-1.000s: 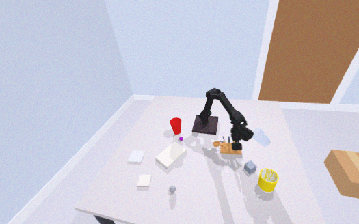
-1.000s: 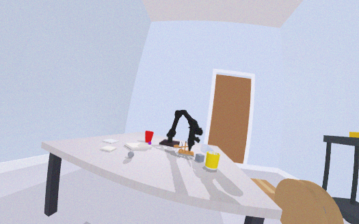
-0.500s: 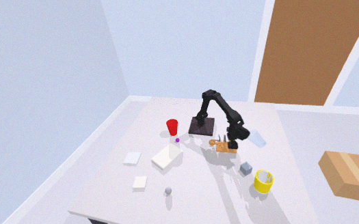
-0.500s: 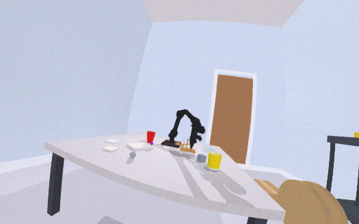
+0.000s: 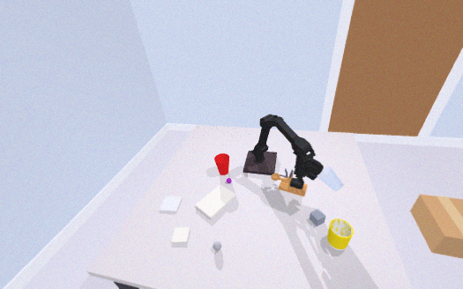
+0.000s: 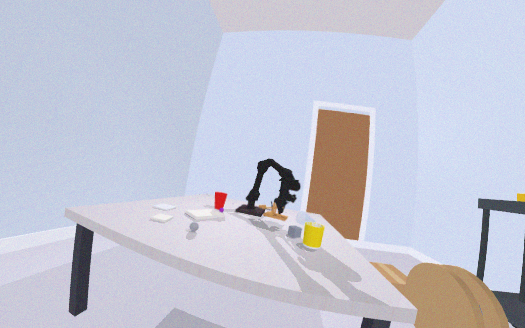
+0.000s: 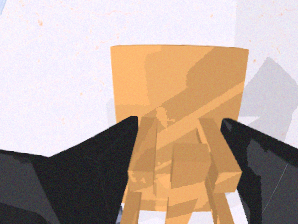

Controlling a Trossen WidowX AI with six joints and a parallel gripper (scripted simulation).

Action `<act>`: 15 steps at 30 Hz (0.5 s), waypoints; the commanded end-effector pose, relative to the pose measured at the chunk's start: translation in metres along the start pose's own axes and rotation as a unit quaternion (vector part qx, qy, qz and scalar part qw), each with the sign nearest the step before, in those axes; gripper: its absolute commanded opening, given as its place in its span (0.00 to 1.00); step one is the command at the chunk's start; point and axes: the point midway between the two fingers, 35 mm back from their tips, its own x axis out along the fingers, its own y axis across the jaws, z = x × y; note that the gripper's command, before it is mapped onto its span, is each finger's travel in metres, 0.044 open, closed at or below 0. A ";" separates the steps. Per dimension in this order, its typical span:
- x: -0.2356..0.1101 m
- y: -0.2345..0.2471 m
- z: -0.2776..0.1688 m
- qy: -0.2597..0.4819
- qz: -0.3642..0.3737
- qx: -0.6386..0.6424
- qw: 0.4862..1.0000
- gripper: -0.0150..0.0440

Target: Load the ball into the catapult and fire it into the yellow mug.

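The wooden catapult stands on the table to the right of the arm's base. My gripper is down on it and shut on its frame, one black finger on each side in the wrist view. A small purple ball lies on the table by the red cup, well left of the gripper. A grey ball lies near the table's front. The yellow mug stands upright at the front right, apart from the catapult.
A red cup stands left of the arm's base plate. A grey cube sits between catapult and mug. Flat white blocks lie to the left. A clear glass lies tipped right of the gripper. A cardboard box sits off the table.
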 end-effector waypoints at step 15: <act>-0.001 -0.021 0.000 -0.001 -0.003 0.311 0.950 0.25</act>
